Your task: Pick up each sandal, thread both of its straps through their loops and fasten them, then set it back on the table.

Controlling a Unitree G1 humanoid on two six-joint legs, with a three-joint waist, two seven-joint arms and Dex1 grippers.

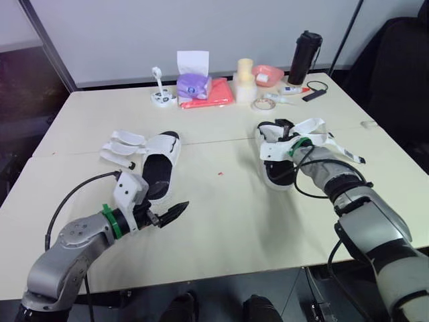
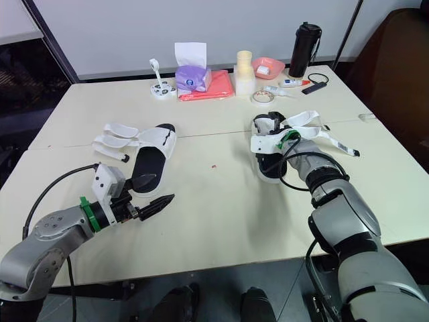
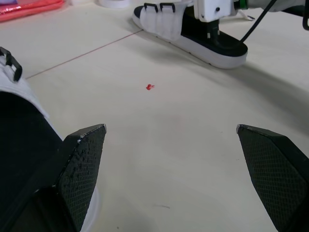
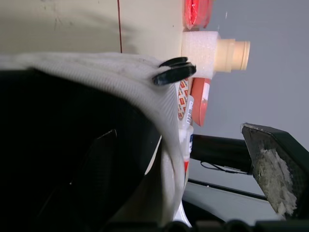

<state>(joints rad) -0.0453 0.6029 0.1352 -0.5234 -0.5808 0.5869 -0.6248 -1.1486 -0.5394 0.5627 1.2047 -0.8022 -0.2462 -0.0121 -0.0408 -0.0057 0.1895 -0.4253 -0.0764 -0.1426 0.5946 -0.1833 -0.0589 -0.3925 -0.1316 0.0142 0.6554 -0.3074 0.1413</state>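
White, black-soled, the right sandal [image 1: 278, 164] lies on the pale table [image 1: 228, 221] with the right gripper [image 4: 177, 130] spread open across its upper, one finger inside. The left sandal [image 1: 159, 168], its straps [image 1: 124, 147] loose, lies just beside the released left gripper [image 3: 171, 128].

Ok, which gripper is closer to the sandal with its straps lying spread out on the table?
Left. The left gripper sits right beside the near end of that sandal; the right gripper is across the table, at the other sandal.
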